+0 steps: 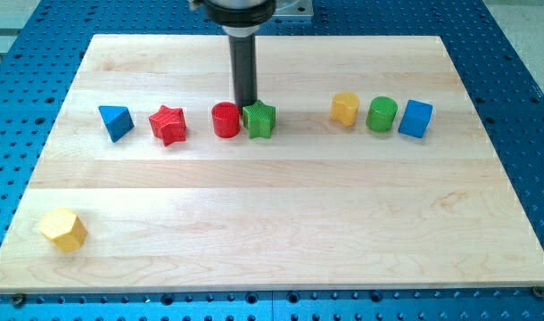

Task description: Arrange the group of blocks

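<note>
Blocks lay strung in a rough row across the upper half of the wooden board (281, 241): blue triangular block (117, 121) furthest to the view's left, then red star block (168, 124), red cylinder (226, 119), green star block (259, 119), then a wider gap, then yellow block (345, 108), green cylinder (382, 115) and blue cube (416, 119). Red cylinder and green star block sat touching or nearly so. Right-hand three sat close together, perhaps touching.

Found my tip (246, 106) just above the seam between red cylinder and green star block, at their top edges, too close to tell whether touching. No fingers to open or close here, only a plain rod. Either block lay directly toward the view's bottom from my tip, so a push downward would probably have carried both together.

Well apart sat a yellow hexagonal block (62, 229), alone near the bottom-left corner, close to the board's left edge. Likely the stray most in need of moving.

Broad bare wood stretched across the lower half and along the top, giving ample room for sweeping round.
</note>
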